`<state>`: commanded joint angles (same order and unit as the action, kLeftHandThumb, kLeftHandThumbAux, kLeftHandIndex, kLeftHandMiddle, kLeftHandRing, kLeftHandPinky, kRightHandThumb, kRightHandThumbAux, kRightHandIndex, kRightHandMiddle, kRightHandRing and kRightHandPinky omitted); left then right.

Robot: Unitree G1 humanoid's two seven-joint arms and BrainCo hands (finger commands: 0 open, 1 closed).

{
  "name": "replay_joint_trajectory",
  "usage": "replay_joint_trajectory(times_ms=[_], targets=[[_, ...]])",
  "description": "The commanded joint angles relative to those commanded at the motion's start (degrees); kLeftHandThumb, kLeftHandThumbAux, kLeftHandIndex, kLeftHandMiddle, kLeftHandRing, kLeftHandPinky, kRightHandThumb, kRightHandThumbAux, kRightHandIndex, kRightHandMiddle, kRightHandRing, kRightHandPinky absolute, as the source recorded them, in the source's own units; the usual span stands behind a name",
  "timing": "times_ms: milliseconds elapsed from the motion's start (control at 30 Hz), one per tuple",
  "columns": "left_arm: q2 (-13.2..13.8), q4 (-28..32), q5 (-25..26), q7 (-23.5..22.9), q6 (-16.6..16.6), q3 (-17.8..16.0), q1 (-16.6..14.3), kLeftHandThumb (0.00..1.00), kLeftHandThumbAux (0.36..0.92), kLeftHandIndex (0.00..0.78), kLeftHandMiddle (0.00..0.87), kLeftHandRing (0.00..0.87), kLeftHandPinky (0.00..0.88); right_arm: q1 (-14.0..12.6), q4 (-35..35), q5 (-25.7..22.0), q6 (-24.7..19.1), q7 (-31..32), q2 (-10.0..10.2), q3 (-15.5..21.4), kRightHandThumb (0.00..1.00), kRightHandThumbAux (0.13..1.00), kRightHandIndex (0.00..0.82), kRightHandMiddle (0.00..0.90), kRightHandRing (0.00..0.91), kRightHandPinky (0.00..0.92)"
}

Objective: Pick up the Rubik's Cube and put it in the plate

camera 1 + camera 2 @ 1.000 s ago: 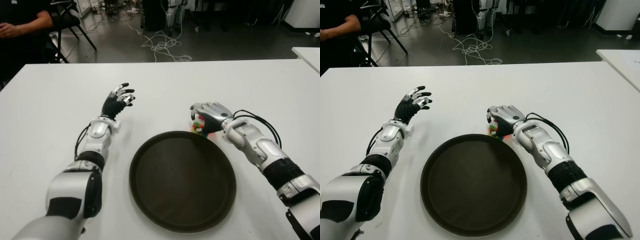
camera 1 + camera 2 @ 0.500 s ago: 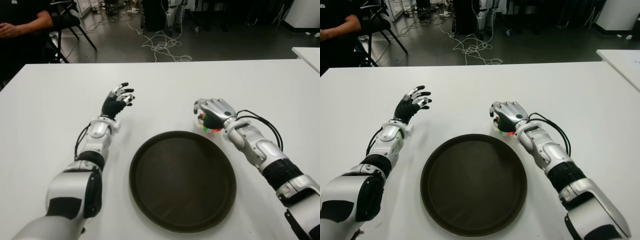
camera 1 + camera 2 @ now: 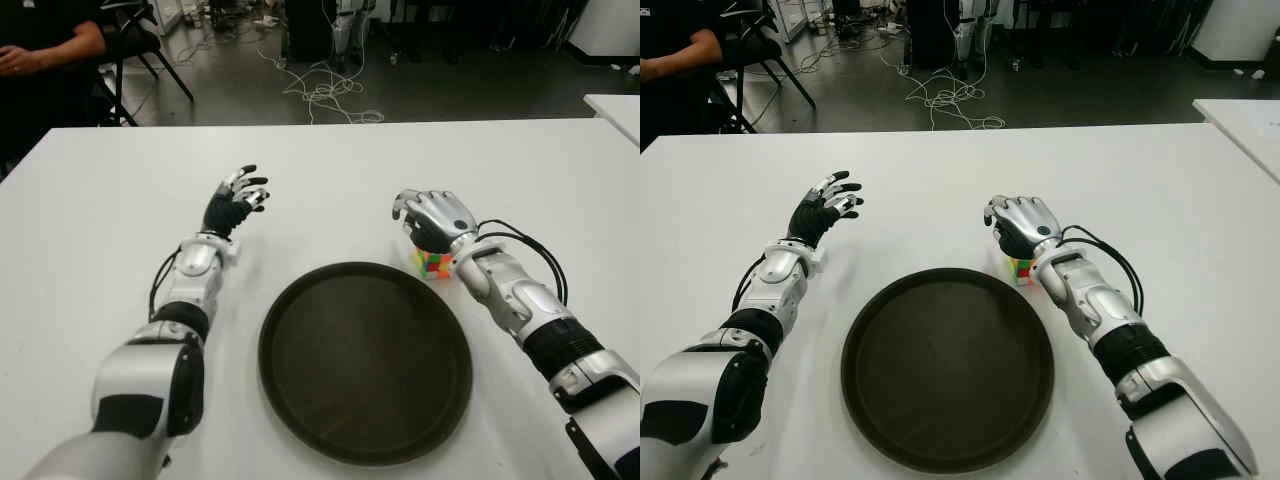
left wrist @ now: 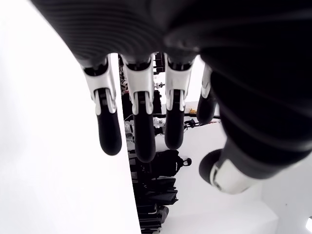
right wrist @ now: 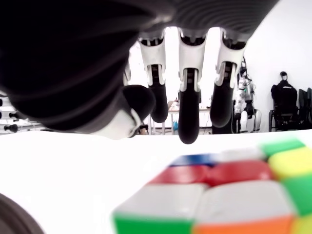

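The Rubik's Cube (image 3: 434, 263) sits on the white table (image 3: 90, 240), just outside the far right rim of the dark round plate (image 3: 365, 360) (not in it). The right hand (image 3: 432, 219) hovers above the cube, fingers (image 5: 188, 112) loosely extended and gripping nothing. The left hand (image 3: 235, 203) shows nearer the table's left edge, beyond the plate, fingers spread and empty

Bare bench (image 3: 330, 190) lies open across mid-frame; the plate (image 3: 365, 360) fills lower centre, its rim just beside the Rubik's Cube (image 3: 434, 263).
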<state>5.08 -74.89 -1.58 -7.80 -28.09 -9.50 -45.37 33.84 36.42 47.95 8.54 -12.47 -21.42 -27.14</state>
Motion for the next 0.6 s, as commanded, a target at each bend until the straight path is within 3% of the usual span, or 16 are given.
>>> replay_joint_trajectory(times_ms=[600], targets=[[-0.04,0.01,0.14,-0.04,-0.35,-0.02,0.06,0.294,0.711,0.170,0.267,0.294,0.338,0.39,1.10,0.47,1.15,-2.87,-0.26,0.01,0.825,0.695,0.381,0.479,0.441,0.408]])
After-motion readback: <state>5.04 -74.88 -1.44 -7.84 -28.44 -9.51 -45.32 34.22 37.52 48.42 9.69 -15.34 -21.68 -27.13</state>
